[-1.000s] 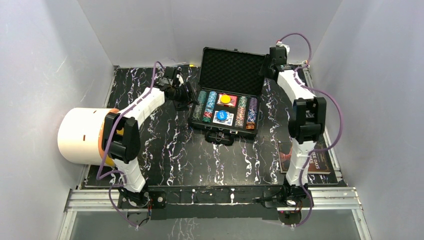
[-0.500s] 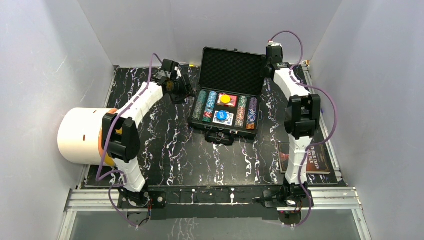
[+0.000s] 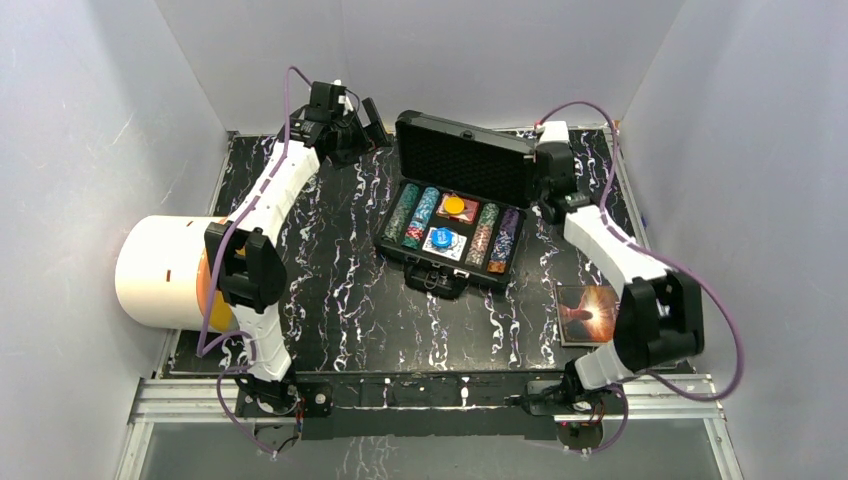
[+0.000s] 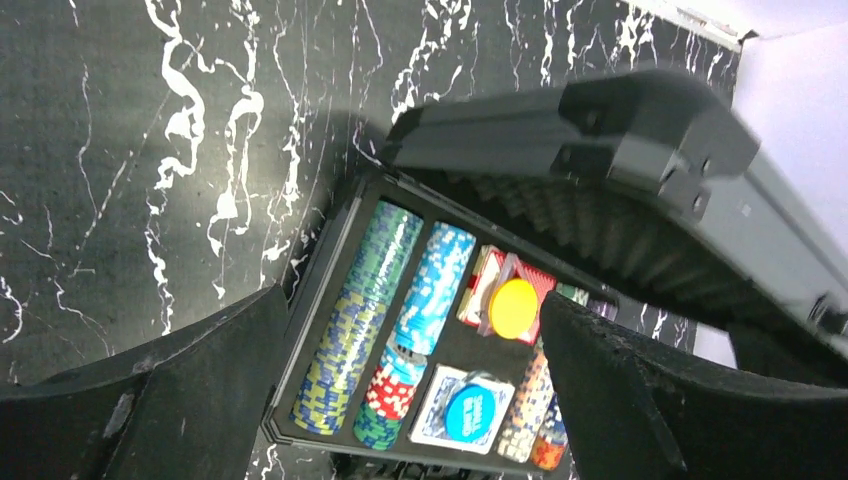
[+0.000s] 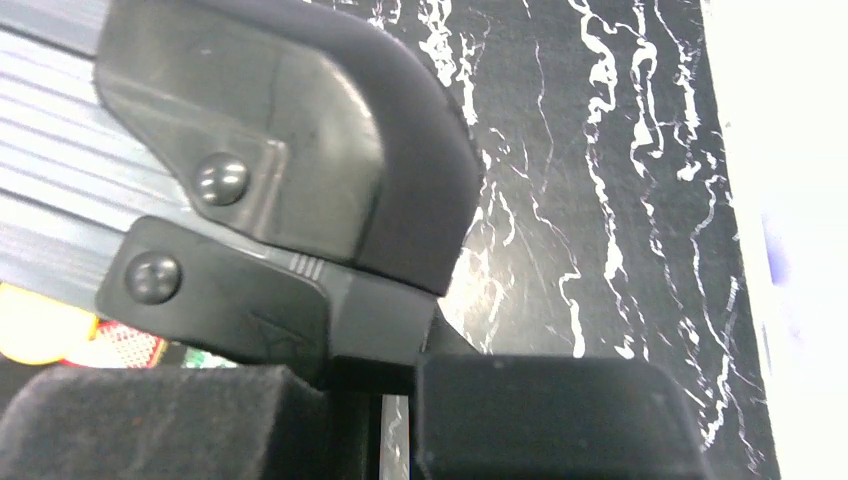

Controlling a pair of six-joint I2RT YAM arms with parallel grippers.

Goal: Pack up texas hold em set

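Top external view: on the marbled black table [image 3: 340, 300], toward its far middle, sits the black case [image 3: 455, 268], its foam-lined lid [image 3: 465, 160] leaning forward over the tray, about half down. The right gripper [image 5: 395, 420], fingers closed on the lid's edge, sits at the lid's right corner. The left gripper [image 4: 410, 310] hangs spread wide behind the left corner, touching nothing. To close it well, I judge, press both corners down evenly (one-sided pressure may skew the hinge) and check nothing stands proud. Inside, rows of multicoloured chips [image 4: 345, 320] lie on edge, with a blue deck [image 4: 470, 408] and a red deck [image 4: 488, 278] between them and a yellow disc [image 4: 514, 308] on the red.
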